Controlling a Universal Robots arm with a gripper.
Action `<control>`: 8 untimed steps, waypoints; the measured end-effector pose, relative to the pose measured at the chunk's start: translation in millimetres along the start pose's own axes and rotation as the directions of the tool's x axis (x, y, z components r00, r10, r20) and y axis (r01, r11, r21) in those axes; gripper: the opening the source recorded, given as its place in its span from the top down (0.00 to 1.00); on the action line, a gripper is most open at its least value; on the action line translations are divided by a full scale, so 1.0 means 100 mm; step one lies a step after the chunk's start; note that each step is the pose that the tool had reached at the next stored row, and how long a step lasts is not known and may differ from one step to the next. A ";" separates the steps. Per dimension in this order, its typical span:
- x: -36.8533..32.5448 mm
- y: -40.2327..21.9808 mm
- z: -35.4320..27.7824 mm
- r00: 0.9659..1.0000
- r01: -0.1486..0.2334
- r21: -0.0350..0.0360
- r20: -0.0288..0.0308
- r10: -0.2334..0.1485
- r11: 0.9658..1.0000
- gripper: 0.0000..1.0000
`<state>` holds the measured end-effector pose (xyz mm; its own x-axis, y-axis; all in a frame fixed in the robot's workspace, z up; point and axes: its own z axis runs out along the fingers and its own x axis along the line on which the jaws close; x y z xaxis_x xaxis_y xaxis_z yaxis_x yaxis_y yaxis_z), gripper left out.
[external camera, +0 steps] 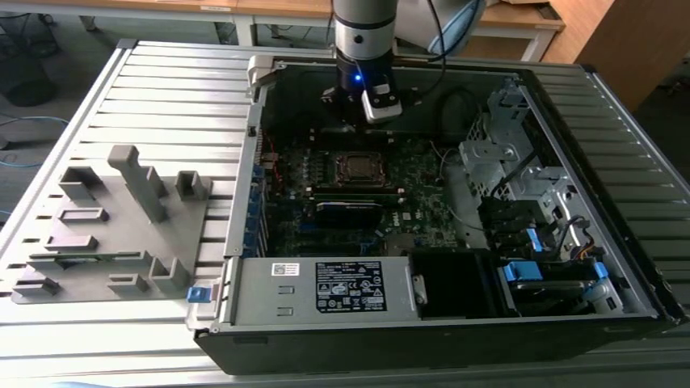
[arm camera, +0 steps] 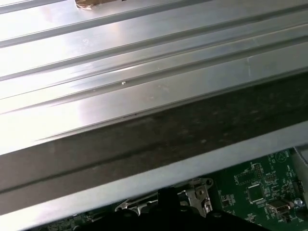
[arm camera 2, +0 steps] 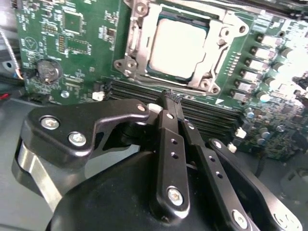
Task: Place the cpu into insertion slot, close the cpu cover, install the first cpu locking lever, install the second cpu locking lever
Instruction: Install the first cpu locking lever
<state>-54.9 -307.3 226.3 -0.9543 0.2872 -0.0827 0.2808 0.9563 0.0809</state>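
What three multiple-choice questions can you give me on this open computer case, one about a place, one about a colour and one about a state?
1. In the exterior view, where does the grey fixture block stand?
A. on the slatted table, at the exterior view's left of the case
B. inside the case
C. at the exterior view's right of the case

2. What colour is the motherboard?
A. red
B. blue
C. green

3. Where is the cpu?
A. held in the gripper
B. seated in the insertion slot
C. lying on the slatted table

Answers:
1 A: the grey fixture block stands outside the case wall.
2 C: the motherboard is green.
3 B: the cpu lies inside the insertion slot.
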 end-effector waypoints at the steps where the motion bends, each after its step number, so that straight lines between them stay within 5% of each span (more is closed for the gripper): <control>1: -0.012 0.003 0.001 1.000 0.000 0.001 0.000 0.000 1.000 0.89; 8: -0.028 -0.036 0.000 1.000 0.001 0.008 0.002 -0.001 1.000 0.89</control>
<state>-53.2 -311.6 226.3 -0.9543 0.2866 -0.0843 0.2809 0.9569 0.0733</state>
